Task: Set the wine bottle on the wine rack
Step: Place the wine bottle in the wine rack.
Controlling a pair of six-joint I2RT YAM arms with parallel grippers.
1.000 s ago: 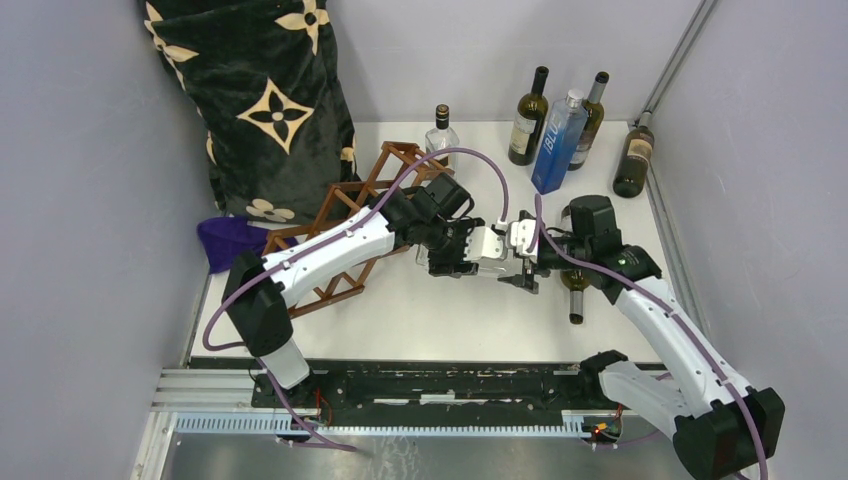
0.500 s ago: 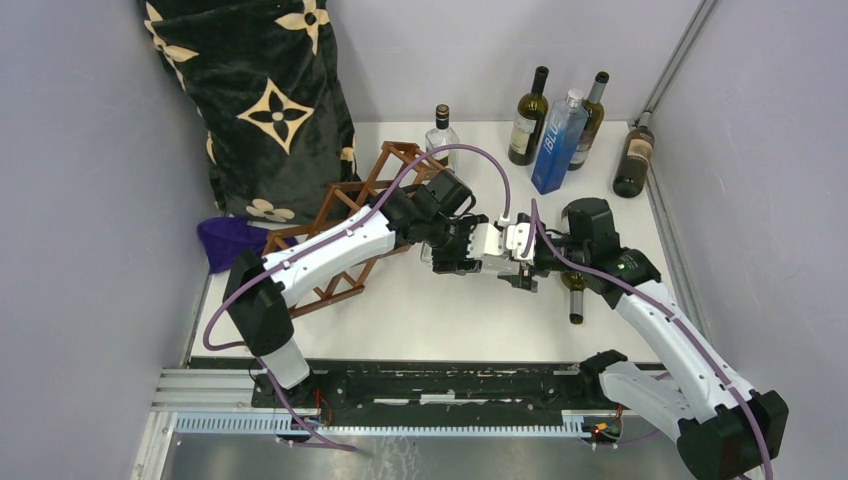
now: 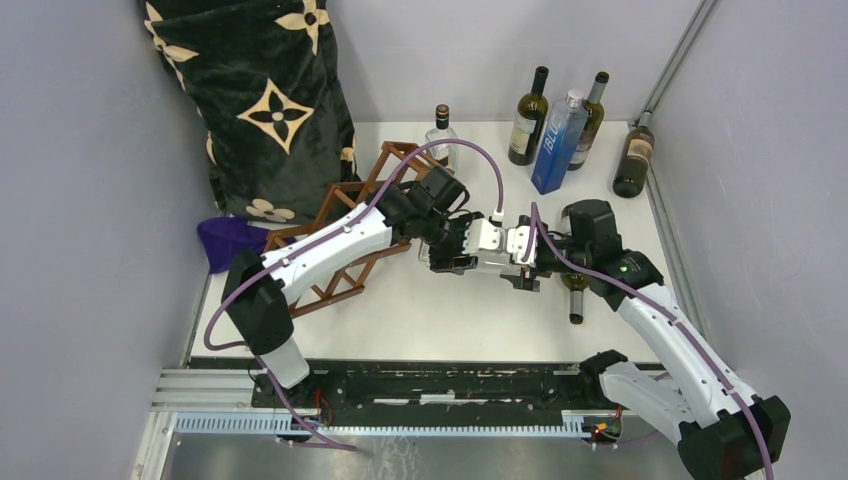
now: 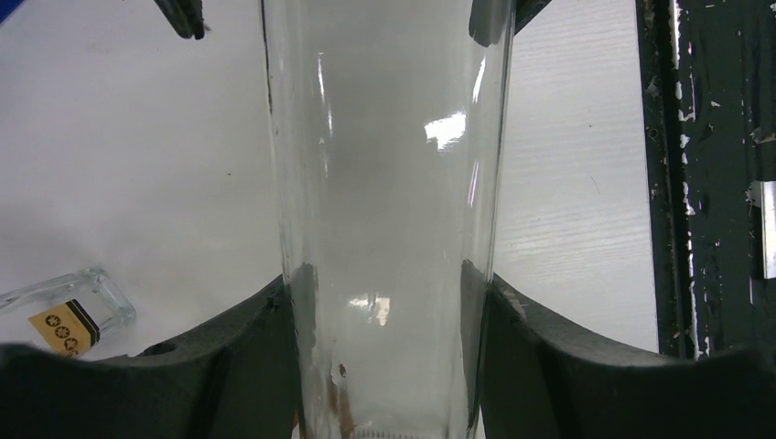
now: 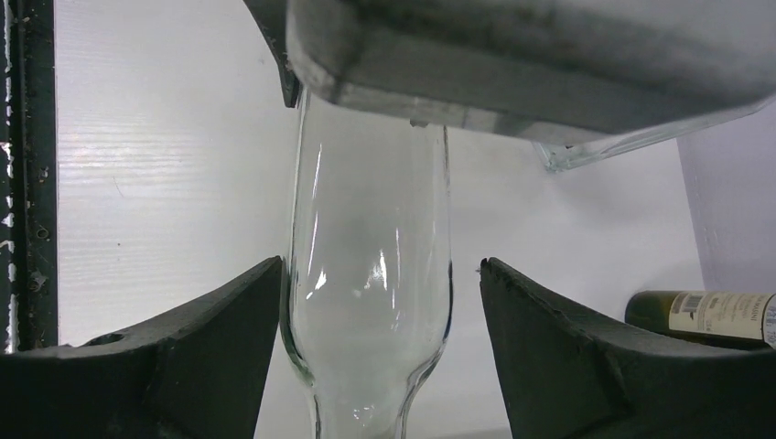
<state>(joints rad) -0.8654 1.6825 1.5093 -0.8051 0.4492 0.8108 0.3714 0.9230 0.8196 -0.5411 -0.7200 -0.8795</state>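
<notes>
Both grippers have stayed in place to the right of the wine rack [image 3: 392,160], which stands at the left of the table [image 3: 420,315], partly under the left arm. Just right of it, the left gripper [image 3: 452,256] pinches the clear wine bottle [image 4: 384,183], both fingers [image 4: 229,357] pressed to the glass. The bottle is clear of the rack. Further right, the right gripper [image 3: 520,262] has narrowed around the bottle's shoulder: one finger touches the glass, while the other stands off with a gap.
</notes>
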